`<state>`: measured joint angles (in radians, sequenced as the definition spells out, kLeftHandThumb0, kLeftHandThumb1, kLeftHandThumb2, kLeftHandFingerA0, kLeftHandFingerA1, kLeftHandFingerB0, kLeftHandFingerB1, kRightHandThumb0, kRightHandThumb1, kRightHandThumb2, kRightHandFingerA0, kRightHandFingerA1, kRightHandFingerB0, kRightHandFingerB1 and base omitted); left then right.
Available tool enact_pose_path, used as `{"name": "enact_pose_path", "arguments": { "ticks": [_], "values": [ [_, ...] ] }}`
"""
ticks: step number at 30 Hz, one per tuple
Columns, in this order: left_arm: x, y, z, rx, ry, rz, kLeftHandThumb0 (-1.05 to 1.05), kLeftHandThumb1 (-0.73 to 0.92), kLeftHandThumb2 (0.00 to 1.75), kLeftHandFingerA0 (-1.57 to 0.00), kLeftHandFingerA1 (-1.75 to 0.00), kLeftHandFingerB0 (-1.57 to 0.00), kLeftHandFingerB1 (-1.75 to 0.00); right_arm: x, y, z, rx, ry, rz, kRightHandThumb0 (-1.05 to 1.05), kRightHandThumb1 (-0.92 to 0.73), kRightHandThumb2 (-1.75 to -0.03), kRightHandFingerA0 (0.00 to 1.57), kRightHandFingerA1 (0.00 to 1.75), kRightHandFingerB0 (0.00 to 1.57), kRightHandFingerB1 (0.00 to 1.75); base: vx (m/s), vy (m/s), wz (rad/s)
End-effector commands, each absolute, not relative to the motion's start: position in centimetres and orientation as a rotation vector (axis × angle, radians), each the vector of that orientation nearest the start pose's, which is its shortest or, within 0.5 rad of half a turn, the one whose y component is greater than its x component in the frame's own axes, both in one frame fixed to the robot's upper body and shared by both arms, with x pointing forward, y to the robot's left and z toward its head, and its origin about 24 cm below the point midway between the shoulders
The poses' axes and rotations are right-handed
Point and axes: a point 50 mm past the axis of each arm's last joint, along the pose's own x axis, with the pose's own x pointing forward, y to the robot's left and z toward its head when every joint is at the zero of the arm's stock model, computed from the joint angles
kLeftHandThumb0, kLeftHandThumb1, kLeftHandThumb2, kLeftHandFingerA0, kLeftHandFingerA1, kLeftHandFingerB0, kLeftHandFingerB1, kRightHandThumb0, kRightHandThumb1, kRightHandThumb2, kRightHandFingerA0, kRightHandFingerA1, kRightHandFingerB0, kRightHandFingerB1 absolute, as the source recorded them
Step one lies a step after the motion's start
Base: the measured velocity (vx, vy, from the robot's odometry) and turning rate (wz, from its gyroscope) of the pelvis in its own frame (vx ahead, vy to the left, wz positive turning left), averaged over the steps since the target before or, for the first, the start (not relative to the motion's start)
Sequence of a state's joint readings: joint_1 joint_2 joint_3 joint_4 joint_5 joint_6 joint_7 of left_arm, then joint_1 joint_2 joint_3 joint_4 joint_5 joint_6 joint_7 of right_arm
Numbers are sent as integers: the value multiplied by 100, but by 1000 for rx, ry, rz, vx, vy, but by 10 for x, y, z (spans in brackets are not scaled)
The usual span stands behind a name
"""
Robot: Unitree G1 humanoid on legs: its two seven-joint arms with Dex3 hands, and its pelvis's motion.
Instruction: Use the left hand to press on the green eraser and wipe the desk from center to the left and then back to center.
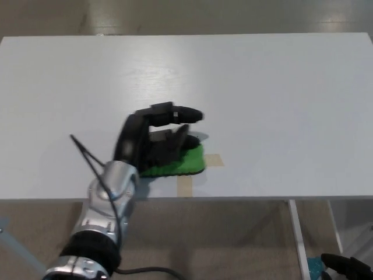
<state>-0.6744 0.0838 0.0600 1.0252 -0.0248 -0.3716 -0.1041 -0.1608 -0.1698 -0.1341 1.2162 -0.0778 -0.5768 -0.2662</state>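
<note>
In the lower left part of the frame the left hand (152, 140) lies flat on top of the green eraser (178, 163) and presses it against the white tabletop (280, 93). It does not clamp the eraser; the palm and the lower fingers rest on it, and one thick finger (178, 114) is stretched out above, pointing toward the right of the frame. The picture is a little blurred around the hand, so the exact contact of each finger cannot be told.

The eraser sits near the front edge of the tabletop, a little left of the middle of the frame. Only its right and front parts are visible; the rest is covered by the hand. Just beside its right end there is a cross of beige tape (201, 166) stuck to the tabletop, with one strip running down to the front edge.

The silver forearm (108, 201) comes up from the bottom left, and a black cable (87, 157) runs along it.

At the bottom right corner, below the tabletop, a small dark part of the right hand (344, 267) is visible; whether it is open or closed I cannot tell.
</note>
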Motion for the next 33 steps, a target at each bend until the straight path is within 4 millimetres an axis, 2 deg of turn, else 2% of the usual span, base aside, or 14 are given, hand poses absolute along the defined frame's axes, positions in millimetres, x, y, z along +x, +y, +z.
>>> {"name": "enact_pose_path", "arguments": {
  "ticks": [1,2,5,6,7,10,11,13,16,17,21,33],
  "values": [
    [344,174,15,4,141,-98,-16,84,66,-104,-60,-98,-59,188,-228,-106,-232,478,-355,-47,-69,-62,82,51,82,49,0,0,0],
    [344,182,16,-37,141,-79,-16,84,66,-104,-60,-98,-59,187,-228,-106,-232,480,-353,-47,-69,-62,82,51,82,49,0,0,0],
    [343,186,16,-66,140,-67,-16,84,66,-104,-60,-98,-59,187,-227,-107,-231,482,-351,-47,-69,-62,82,51,82,49,0,0,0],
    [343,200,17,-115,141,-24,-16,88,63,-101,-88,-97,-61,187,-227,-107,-226,483,-355,-47,-69,-62,84,55,83,49,0,0,0],
    [343,208,18,-142,141,2,-16,88,63,-101,-88,-97,-61,187,-227,-107,-222,484,-358,-47,-69,-62,84,55,83,49,0,0,0],
    [343,216,19,-172,140,27,-16,88,63,-101,-88,-97,-61,187,-226,-107,-219,485,-361,-47,-69,-62,84,55,83,49,0,0,0],
    [343,216,19,-172,140,27,-16,88,63,-101,-88,-97,-61,187,-226,-107,-219,485,-361,-47,-69,-62,84,55,83,49,0,0,0],
    [341,230,20,-171,140,61,-13,87,63,-100,-89,-97,-65,187,-226,-108,-220,491,-362,-46,-69,-62,84,57,83,50,0,0,0],
    [340,234,21,-171,140,70,-13,87,63,-100,-89,-97,-65,187,-226,-108,-220,493,-362,-46,-69,-62,84,57,83,50,0,0,0],
    [338,243,22,-168,138,93,-10,87,66,-98,-86,-95,-66,186,-226,-108,-220,495,-363,-45,-70,-61,84,59,83,50,0,0,0],
    [335,258,24,-155,126,124,-9,87,65,-97,-84,-94,-64,185,-225,-109,-233,497,-364,-45,-71,-61,84,59,83,50,0,0,0],
    [326,282,23,-145,143,176,-6,85,65,-94,-85,-91,-65,184,-225,-110,-222,507,-376,-45,-70,-61,85,58,84,50,0,0,0]
  ]
}}
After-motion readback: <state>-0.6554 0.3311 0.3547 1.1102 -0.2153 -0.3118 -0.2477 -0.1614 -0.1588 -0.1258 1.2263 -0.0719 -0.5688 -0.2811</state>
